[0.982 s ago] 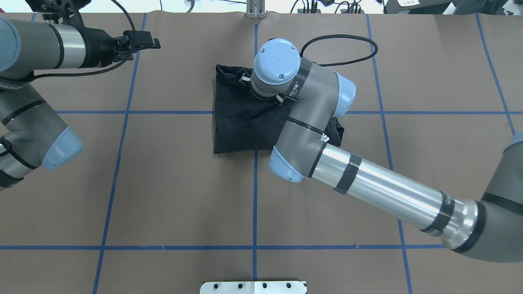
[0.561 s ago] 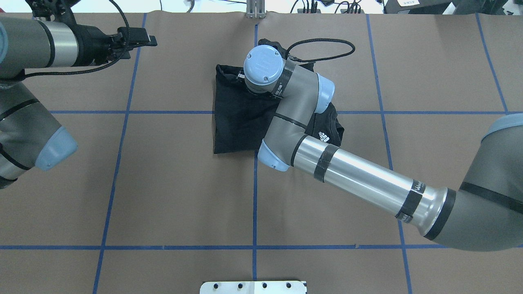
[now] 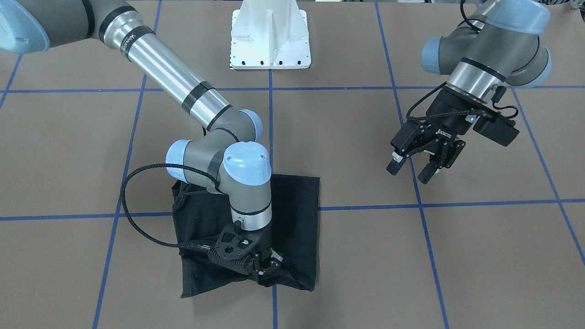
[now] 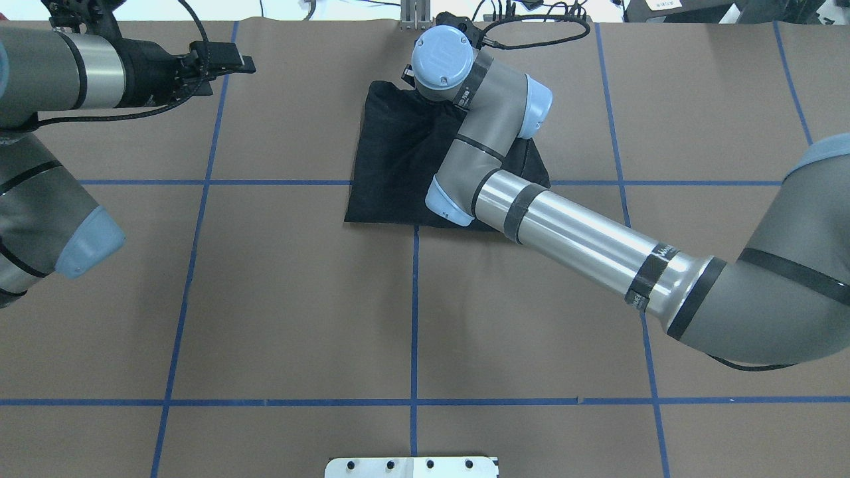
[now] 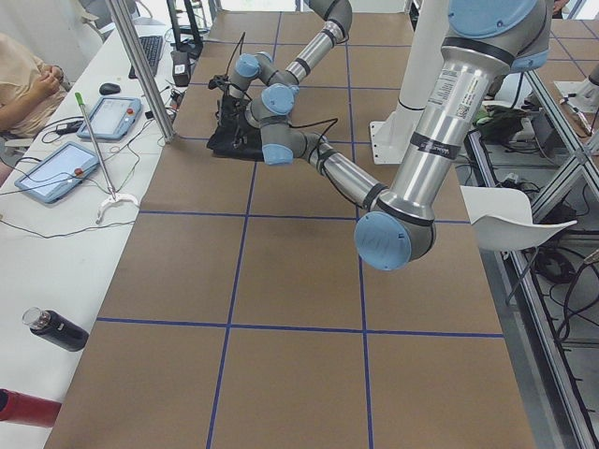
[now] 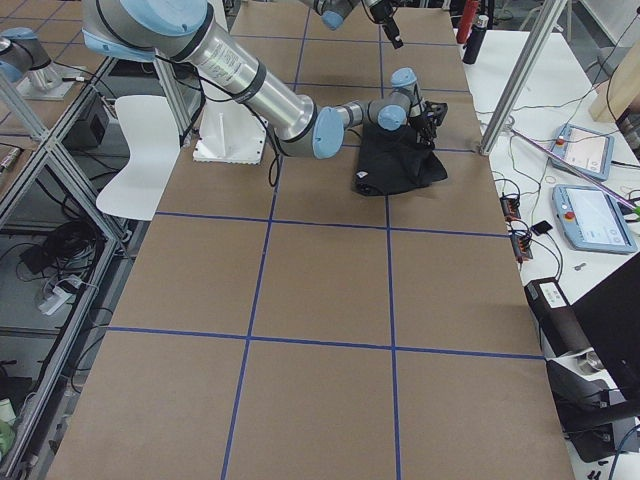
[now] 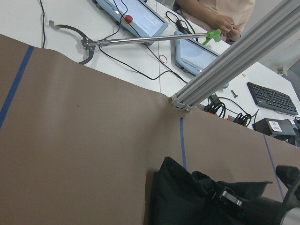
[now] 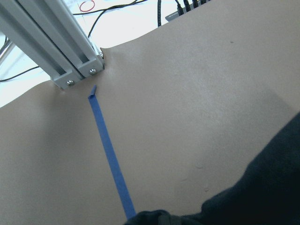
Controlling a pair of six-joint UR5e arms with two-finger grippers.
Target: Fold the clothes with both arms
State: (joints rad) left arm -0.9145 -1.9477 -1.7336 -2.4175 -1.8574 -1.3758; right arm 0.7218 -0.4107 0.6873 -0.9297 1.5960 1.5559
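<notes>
The black T-shirt (image 3: pixel 297 219) lies folded into a rough square near the table's far edge (image 4: pixel 398 159). My right gripper (image 3: pixel 267 269) points down at the shirt's far hem, its fingers pinched together on a raised bunch of cloth there. In the overhead view the right wrist covers that gripper. The right wrist view shows a dark corner of the T-shirt (image 8: pixel 267 187) and bare brown table. My left gripper (image 3: pixel 406 171) hangs open and holds nothing, well off to the shirt's side above the table. The left wrist view catches the T-shirt (image 7: pixel 187 201) at its lower edge.
The white pedestal base (image 3: pixel 270 41) stands at the robot's side. An aluminium post (image 4: pixel 415 16) rises at the far edge, just beyond the shirt. Past it a white bench holds tablets (image 7: pixel 140 16) and a grabber tool (image 7: pixel 140 40). A person (image 5: pixel 28 79) sits there.
My right arm has stretched toward the far edge, and the shirt has slid that way with the gripper. The small white logo is now covered by the arm. The left arm has barely moved.
</notes>
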